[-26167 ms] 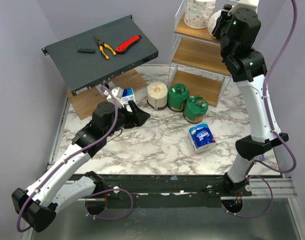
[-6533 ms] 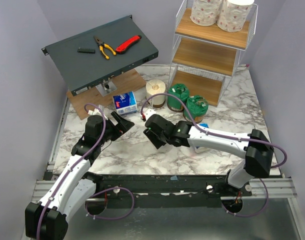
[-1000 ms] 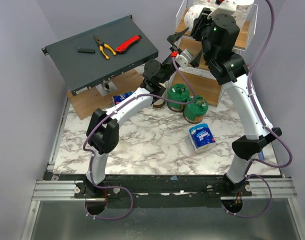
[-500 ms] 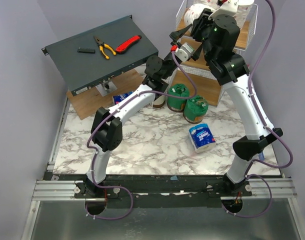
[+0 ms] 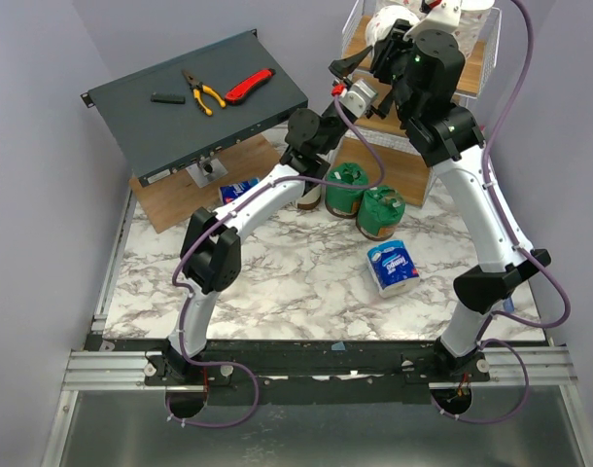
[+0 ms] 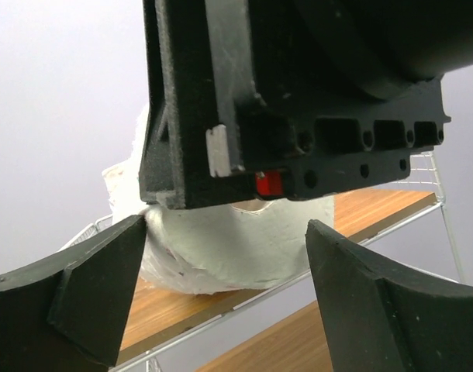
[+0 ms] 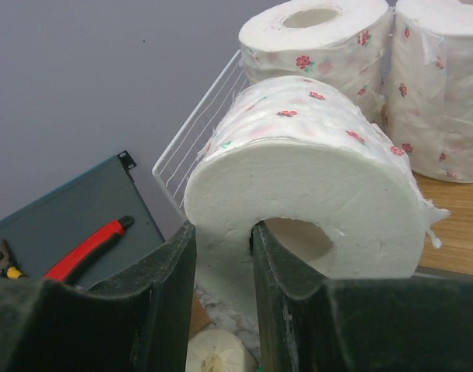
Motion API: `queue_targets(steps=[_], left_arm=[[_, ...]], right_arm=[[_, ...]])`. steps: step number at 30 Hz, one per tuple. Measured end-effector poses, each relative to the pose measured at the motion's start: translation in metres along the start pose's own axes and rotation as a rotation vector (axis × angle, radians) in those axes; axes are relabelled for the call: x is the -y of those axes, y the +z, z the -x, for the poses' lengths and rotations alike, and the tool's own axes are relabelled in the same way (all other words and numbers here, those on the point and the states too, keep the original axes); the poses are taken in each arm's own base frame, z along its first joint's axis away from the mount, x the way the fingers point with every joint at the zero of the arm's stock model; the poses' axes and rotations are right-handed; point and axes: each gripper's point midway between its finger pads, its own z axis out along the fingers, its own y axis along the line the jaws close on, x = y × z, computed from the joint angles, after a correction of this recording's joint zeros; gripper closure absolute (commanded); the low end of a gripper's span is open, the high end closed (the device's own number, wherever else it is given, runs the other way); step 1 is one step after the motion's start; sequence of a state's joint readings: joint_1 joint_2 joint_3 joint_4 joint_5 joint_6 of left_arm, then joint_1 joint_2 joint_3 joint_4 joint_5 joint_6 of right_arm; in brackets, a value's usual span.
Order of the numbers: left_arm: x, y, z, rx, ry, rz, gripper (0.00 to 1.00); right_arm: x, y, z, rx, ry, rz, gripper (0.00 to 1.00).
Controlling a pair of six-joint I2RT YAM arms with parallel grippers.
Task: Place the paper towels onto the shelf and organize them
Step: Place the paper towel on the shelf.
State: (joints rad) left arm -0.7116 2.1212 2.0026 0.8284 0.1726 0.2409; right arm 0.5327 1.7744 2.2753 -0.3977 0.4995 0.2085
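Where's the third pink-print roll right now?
Right wrist view: the roll lies sideways in the right end effector, beside two upright rolls on the shelf's top tier.

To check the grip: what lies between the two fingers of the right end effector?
The right wrist view shows the wall of a pink-print roll pinched between the fingers of the right end effector, with one finger inside its core.

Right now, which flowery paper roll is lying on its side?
The flowery roll pinched by the right gripper: its hole faces sideways, toward the wrist camera. The other two flowery rolls stand upright behind it on the top shelf.
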Motion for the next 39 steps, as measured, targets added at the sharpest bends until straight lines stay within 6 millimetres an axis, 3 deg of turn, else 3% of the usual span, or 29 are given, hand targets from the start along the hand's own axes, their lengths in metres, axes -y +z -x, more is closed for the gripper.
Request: queue_targets(steps=[13,23,30,35,39], left_arm=[[0.018,-0.020,-0.014,-0.061,-0.024,-0.030,0.06],[0.017,-0.037,0.021,-0.046,0.055,-0.017,0.02],[0.011,-0.058,0.029,-0.056,0.099,0.011,0.01],[0.011,-0.058,0.030,-0.053,0.135,0.005,0.01],[0.008,-0.055,0.036,-0.040,0.149,0.010,0.01]], right_arm=[[0.001,-0.003,0.002,0.003,-0.017,0.001,0.76],[0.003,-0.025,0.025,0.019,0.026,0.029,0.77],[-0.002,-0.047,0.040,0.000,0.069,0.089,0.77],[-0.004,-0.059,0.052,-0.005,0.100,0.117,0.77],[-0.005,-0.063,0.047,-0.033,0.109,0.126,0.77]])
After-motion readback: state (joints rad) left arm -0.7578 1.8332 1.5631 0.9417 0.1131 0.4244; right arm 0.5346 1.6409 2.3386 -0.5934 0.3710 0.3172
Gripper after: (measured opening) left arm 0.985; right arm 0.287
